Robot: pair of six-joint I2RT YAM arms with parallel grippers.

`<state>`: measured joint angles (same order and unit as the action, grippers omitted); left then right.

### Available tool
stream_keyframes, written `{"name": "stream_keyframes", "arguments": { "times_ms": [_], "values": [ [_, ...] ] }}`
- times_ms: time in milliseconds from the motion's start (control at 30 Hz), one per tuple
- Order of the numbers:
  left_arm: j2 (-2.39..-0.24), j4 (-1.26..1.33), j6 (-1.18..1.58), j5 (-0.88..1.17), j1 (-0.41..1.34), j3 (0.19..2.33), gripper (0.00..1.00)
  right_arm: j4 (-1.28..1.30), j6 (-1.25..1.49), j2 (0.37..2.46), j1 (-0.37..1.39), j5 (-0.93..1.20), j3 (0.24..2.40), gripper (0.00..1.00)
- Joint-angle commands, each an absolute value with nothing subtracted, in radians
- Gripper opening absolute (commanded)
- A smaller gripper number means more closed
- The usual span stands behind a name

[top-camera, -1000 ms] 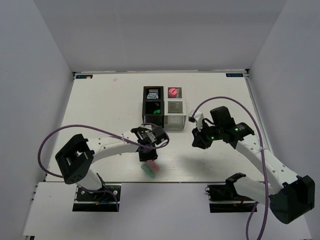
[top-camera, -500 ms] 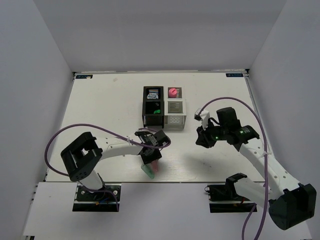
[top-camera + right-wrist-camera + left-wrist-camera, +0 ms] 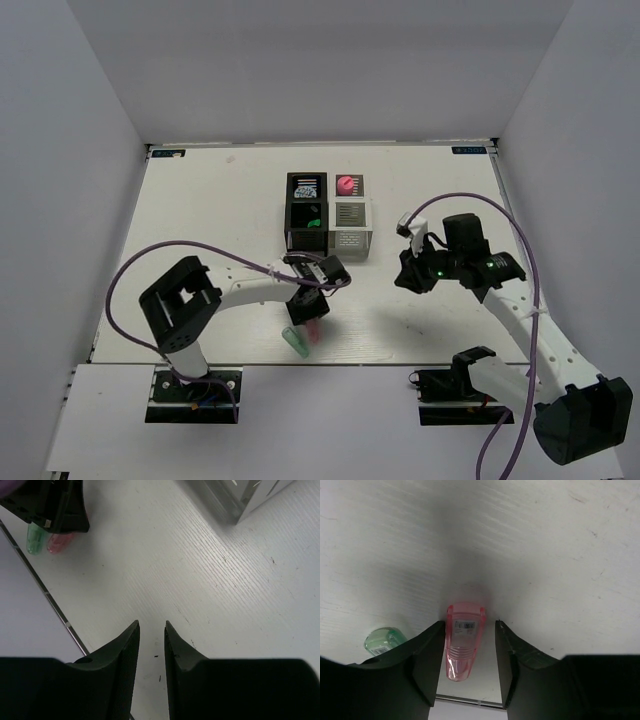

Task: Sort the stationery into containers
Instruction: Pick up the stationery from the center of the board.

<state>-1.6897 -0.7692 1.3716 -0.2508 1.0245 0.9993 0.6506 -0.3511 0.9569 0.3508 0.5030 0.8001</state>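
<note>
Left fingers: the left gripper (image 3: 468,626) points down at the worktop (image 3: 560,555), its fingers parted on either side of the pink capsule piece (image 3: 464,645). A sliver of gap shows on one side, so they are not clamped on it.
Pink capsule piece: translucent pink with a rounded end, fine ribs across the body and a small white barcode label. It lies flat near the front edge of the worktop, between the left fingers.
Green capsule piece: the green capsule piece (image 3: 384,641) is translucent green and also carries a small label. It lies flat just beside the pink one, outside the left fingers. Whether the two pieces touch cannot be told.
Right fingers: the right gripper (image 3: 151,625) hangs over bare worktop, well apart from the capsule pieces. Its fingers stand a narrow gap apart with nothing between them.
Black container: the black container (image 3: 290,215) stands at mid-worktop with slotted walls. A blue-and-white patterned item (image 3: 307,187) sits at its far end and a green item (image 3: 312,218) nearer the front.
White container: the white container (image 3: 352,240) touches the black one's right side. Its front wall is slotted, and a round pink item (image 3: 346,185) sits at its far end.
Spacing: both capsule pieces lie in front of the containers, apart from them.
</note>
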Motion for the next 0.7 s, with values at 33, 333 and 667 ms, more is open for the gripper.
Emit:
{"name": "stream_keyframes", "arguments": {
  "times_ms": [33,333,667],
  "values": [
    [-1.863,-0.917,1.33,-0.239,1.023,1.07,0.57,0.652,-0.354,0.927,0.33,0.545,0.796,0.3],
    [-1.936,-0.953,1.249,-0.153,1.02,1.115,0.19,0.658,-0.356,0.897,0.284,0.574,0.793,0.3],
    [-1.775,-1.023,1.03,-0.244,1.025,1.322,0.0,0.652,-0.347,0.888,0.25,0.566,0.788,0.75]
  ]
}}
